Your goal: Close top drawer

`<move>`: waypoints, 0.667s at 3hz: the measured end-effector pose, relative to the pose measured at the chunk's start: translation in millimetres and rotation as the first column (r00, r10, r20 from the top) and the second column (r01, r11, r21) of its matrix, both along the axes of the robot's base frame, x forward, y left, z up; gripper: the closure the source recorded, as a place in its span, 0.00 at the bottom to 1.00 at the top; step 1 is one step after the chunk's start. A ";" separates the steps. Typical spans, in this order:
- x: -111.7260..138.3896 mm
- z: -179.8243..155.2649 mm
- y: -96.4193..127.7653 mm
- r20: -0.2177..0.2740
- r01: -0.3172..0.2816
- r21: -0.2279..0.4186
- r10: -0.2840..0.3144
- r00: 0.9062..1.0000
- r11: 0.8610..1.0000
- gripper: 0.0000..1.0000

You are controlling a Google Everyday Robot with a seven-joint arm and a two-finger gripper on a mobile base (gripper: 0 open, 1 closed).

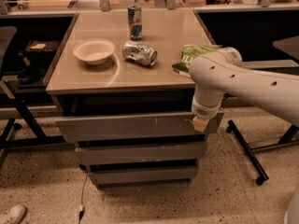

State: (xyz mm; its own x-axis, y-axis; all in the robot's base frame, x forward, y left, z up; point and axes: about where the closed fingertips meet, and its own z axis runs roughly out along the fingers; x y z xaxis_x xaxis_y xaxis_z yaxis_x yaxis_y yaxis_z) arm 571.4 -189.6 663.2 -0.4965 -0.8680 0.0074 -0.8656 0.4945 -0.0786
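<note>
The top drawer [126, 126] is the widest grey flat panel under the tabletop, with small white scuffs right of centre. It stands pulled out a little, with a dark gap above it. My gripper [200, 123] hangs from the white arm at the right end of the drawer front, its pale tip against the panel near the right corner. The arm hides most of the gripper.
On the tan tabletop [88, 78] stand a white bowl [94, 51], a crushed can [139, 53], an upright can [135, 21] and a green chip bag [191, 56]. Two narrower drawers [140, 153] sit below. A chair base [247, 153] is at the right, a shoe [11, 214] at bottom left.
</note>
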 end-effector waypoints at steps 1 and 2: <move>0.0 0.0 0.0 0.000 0.000 0.000 0.000 1.000 1.000 0.59; 0.0 0.0 0.0 0.000 0.000 0.000 0.000 1.000 1.000 0.36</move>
State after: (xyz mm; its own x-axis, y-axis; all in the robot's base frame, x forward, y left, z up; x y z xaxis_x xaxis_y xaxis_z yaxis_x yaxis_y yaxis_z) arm 571.4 -189.6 663.1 -0.4965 -0.8680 0.0075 -0.8656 0.4944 -0.0786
